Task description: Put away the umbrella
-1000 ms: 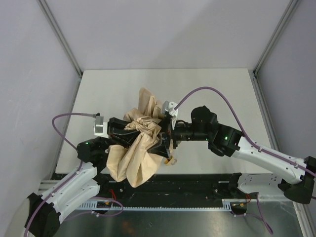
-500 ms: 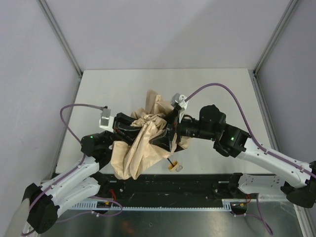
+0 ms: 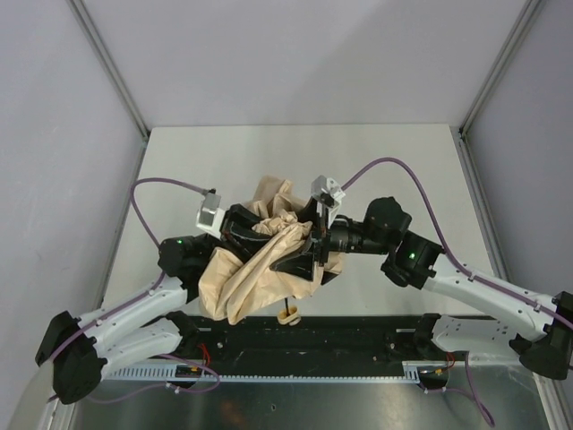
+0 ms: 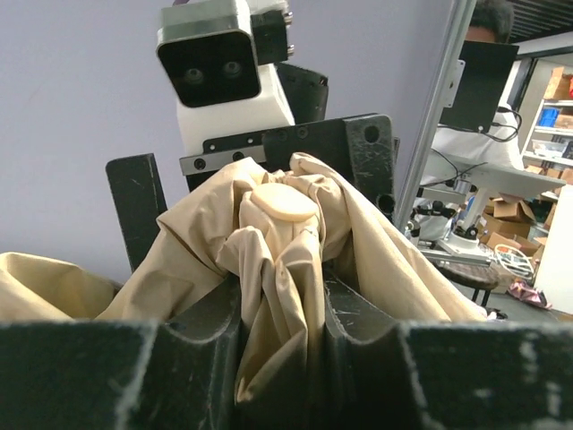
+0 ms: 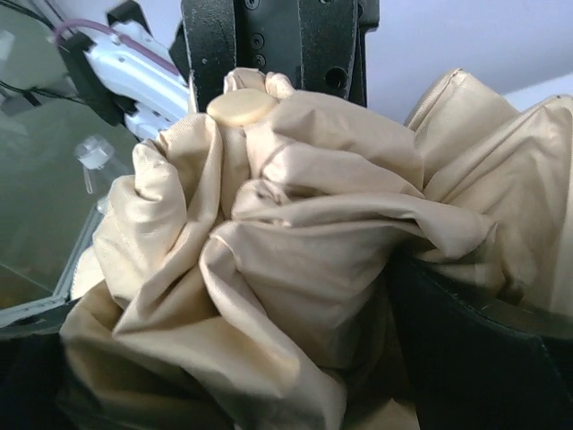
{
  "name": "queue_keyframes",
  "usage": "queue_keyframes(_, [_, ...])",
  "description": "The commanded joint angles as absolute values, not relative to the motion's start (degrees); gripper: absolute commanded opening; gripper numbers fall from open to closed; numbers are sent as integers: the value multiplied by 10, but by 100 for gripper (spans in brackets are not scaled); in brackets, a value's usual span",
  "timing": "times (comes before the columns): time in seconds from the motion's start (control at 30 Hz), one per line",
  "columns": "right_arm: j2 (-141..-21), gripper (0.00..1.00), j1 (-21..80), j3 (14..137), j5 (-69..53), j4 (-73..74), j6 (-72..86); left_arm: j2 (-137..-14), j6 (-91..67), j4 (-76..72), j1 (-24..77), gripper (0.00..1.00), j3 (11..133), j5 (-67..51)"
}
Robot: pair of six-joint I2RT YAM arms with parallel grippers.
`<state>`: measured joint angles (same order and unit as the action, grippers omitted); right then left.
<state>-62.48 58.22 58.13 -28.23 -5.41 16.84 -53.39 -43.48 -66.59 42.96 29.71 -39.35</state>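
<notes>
Bundling step: left pincer [image 4: 282, 309] clamped on umbrella [image 3: 251, 278] fabric; right pincer [image 4: 258, 197] apart, straddling canopy; next likely squeeze folds tighter.

This looks like a robotics lab or test workshop. The white worktop [image 3: 394, 161] sits inside a cell of pale grey panels [image 3: 313, 54] framed by aluminium posts [image 3: 107, 67]. Two cabled robot arms [image 3: 483, 288] are bolted along its near edge. Beyond the cell, on the right of the left wrist view, are shelves [image 4: 560, 85], cardboard boxes [image 4: 501, 210], a dark monitor [image 4: 488, 85] and a cluttered bench [image 4: 488, 179], all rather blurred.
</notes>
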Motion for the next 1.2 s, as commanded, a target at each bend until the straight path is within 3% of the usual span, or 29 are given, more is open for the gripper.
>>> queue_keyframes(0.0, [-642,90,586,512,-330,-232,223,-540,-456,-749,489,0,359,-404])
queue_keyframes(0.17, [-632,95,586,483,-305,-286,252,-555,-433,-752,513,0,361,-385])
queue_keyframes(0.33, [-619,90,579,483,-278,-257,251,-559,-432,-752,518,0,364,-379])
queue_keyframes(0.43, [-610,73,579,484,-284,-241,241,-573,-438,-753,523,0,368,-377])
queue_keyframes(0.57, [-608,41,587,484,-324,-233,226,-595,-446,-752,528,0,374,-359])
queue_keyframes(0.67, [-606,10,588,484,-349,-214,210,-604,-455,-749,528,0,379,-345])
queue_keyframes(0.73, [-599,3,589,483,-361,-203,204,-606,-453,-737,528,4,381,-339])
queue_keyframes(0.83, [-577,0,589,475,-361,-195,199,-593,-437,-707,526,24,379,-329])
queue_keyframes(0.93, [-544,0,587,463,-341,-176,194,-560,-415,-657,512,54,374,-315])
queue_keyframes(1.07, [-500,0,576,451,-311,-135,191,-487,-389,-539,460,87,370,-295])
queue_keyframes(1.17, [-480,0,563,445,-304,-114,196,-427,-367,-425,407,98,369,-272])
